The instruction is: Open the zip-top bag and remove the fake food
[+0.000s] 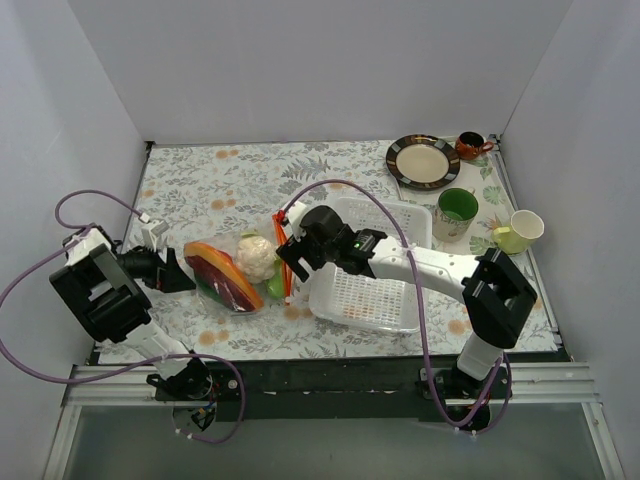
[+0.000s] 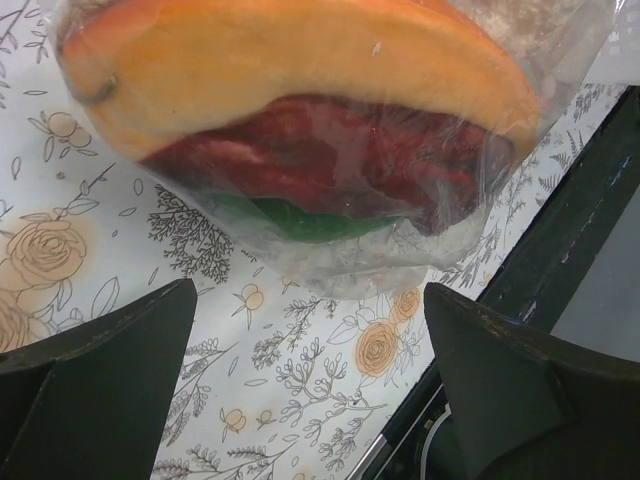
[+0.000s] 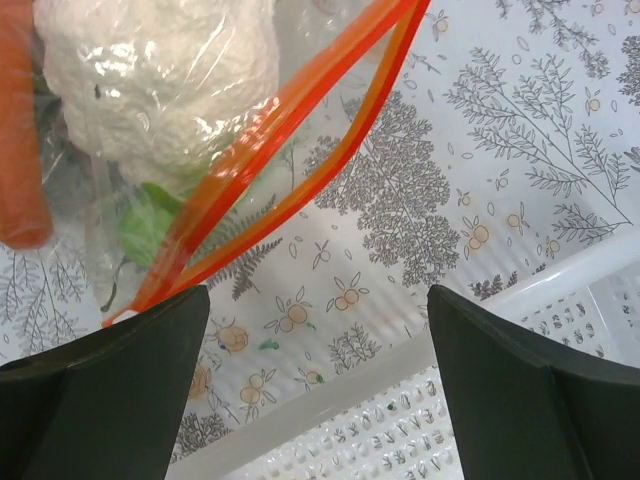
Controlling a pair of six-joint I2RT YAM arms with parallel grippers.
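The zip-top bag (image 1: 235, 285) lies on the flowered cloth between my two grippers. Inside it the fake food shows: an orange piece (image 2: 300, 60), a red pepper (image 2: 330, 155), something green (image 2: 300, 220) and a pale cauliflower (image 3: 160, 80). The orange-red zip strip (image 3: 290, 150) is parted into two bands at the bag's right end. My left gripper (image 2: 310, 300) stands open just short of the bag's closed end, holding nothing. My right gripper (image 3: 318, 300) is open beside the mouth, its left finger (image 3: 130, 360) next to the strip's lower corner. In the top view, left gripper (image 1: 190, 275) and right gripper (image 1: 287, 258) flank the bag.
A white perforated tray (image 1: 370, 295) sits right of the bag, under the right arm; its rim (image 3: 330, 420) shows below the right fingers. At the back right stand a brown-rimmed plate (image 1: 423, 161), a brown mug (image 1: 469, 146), a green cup (image 1: 457, 212) and a yellow-green cup (image 1: 520, 232).
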